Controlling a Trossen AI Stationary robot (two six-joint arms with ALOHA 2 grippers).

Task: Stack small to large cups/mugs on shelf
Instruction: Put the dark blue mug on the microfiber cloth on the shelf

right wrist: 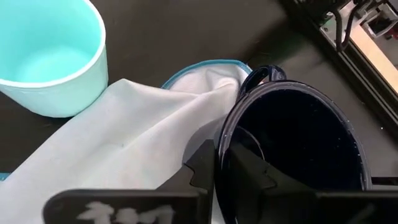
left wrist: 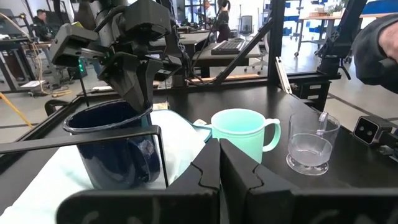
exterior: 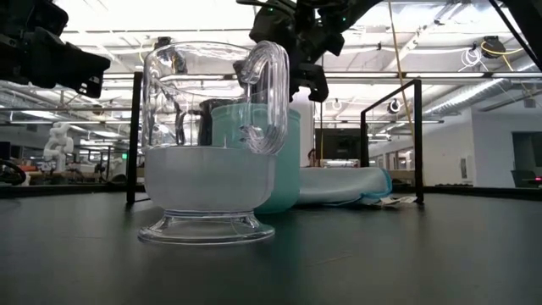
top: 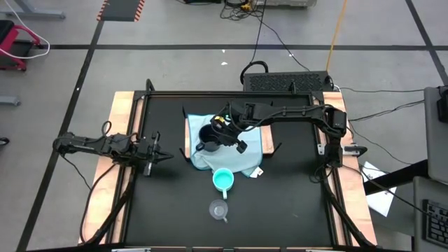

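Note:
The black mug stands upright on the pale blue cloth that drapes the light-wood shelf. My right gripper is above it, shut on its rim. The turquoise cup stands on the black table by the cloth's near edge. The small clear cup stands on its base nearer the table's near edge and fills the front of the low view. My left gripper is shut and empty at the table's left, pointing at the cups. My right gripper pinches the black mug's rim, one finger inside the mug and one outside against its wall. The fingers come from above, slanting down. The mug stays upright, and its base appears to rest on the cloth.
Wooden rails run along the table's left and right sides, and a black frame stands at the far edge. Some white tags lie by the cloth's near right corner. People show in the room beyond the table.

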